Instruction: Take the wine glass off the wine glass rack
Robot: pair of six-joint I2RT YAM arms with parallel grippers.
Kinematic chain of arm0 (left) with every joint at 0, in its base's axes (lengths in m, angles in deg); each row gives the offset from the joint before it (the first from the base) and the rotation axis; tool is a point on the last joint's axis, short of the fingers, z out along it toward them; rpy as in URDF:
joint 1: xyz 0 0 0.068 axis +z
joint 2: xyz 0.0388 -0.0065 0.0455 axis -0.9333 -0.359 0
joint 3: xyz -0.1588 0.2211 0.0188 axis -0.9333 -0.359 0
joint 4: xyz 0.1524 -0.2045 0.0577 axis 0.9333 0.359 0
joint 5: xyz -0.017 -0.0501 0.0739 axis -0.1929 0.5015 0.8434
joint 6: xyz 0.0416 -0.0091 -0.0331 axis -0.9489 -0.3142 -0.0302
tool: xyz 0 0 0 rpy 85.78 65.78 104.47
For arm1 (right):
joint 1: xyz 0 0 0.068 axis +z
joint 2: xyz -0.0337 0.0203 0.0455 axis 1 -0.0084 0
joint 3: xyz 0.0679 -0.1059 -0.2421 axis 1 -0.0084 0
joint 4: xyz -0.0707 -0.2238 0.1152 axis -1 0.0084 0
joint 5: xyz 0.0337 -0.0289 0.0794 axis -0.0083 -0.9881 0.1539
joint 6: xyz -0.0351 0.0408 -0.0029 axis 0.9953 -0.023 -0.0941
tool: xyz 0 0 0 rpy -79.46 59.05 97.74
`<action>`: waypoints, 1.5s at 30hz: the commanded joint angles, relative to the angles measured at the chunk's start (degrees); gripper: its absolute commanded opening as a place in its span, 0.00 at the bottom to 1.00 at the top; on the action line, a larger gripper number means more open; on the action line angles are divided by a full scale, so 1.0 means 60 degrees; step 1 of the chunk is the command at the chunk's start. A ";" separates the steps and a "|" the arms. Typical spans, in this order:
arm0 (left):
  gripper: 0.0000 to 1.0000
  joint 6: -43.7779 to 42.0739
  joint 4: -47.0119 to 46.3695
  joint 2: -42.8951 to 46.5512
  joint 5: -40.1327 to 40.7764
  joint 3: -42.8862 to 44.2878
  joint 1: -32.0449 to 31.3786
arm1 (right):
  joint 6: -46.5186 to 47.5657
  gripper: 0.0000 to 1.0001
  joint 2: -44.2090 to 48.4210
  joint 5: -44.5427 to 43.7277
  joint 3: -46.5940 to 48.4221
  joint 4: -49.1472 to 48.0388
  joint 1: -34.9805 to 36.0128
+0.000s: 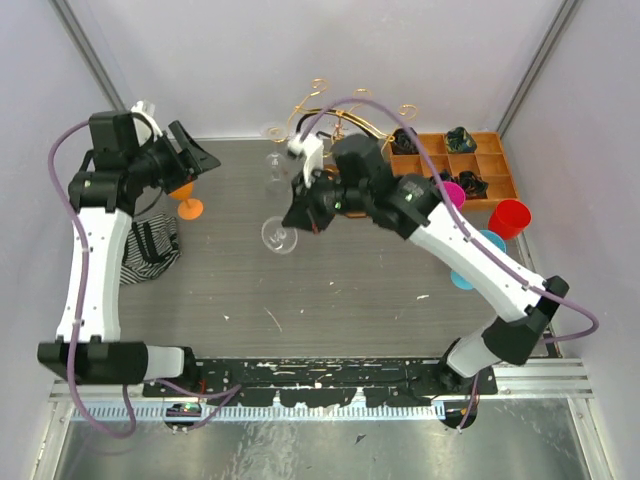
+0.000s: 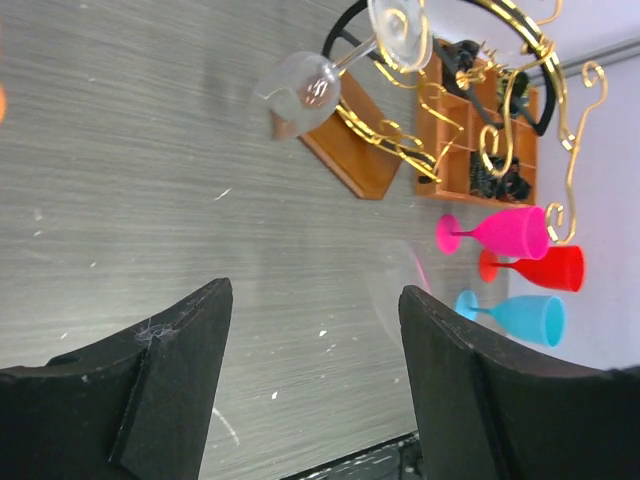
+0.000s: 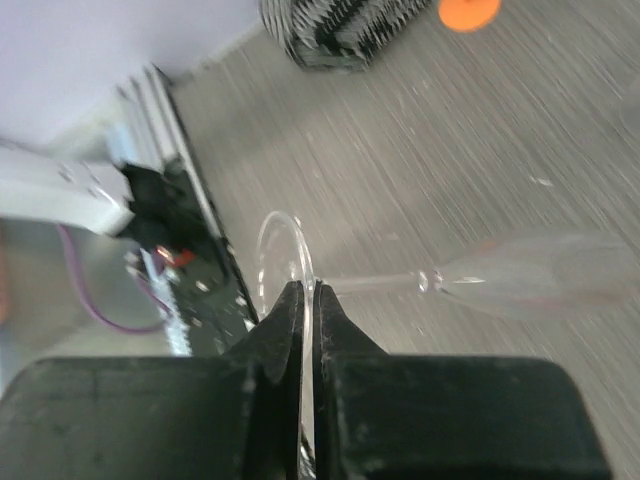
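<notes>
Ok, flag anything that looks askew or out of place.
The clear wine glass is held sideways, pinched only by its foot's rim in the right tool, which looks precarious. A striped cloth lies crumpled on the left side.

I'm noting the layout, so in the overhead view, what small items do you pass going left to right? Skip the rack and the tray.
striped cloth → orange goblet → clear wine glass → pink cup → blue cup → red cup
</notes>
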 commanded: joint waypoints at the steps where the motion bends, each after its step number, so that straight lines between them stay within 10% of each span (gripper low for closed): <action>1: 0.75 0.0453 -0.0062 -0.1258 -0.2485 0.0700 0.0547 | 0.2864 0.01 0.0926 -0.3935 -0.1120 0.0350 0.1537; 11: 0.95 0.0222 -0.0005 -0.0906 -0.4728 -0.0308 0.0456 | 0.5468 0.01 0.0837 -0.9741 -0.2892 -0.0330 0.4869; 45: 1.00 -0.1061 -0.1248 -0.0920 -0.3861 -0.1868 -0.2920 | 0.7280 0.01 -0.1174 -1.0124 -0.1189 -0.0959 0.7229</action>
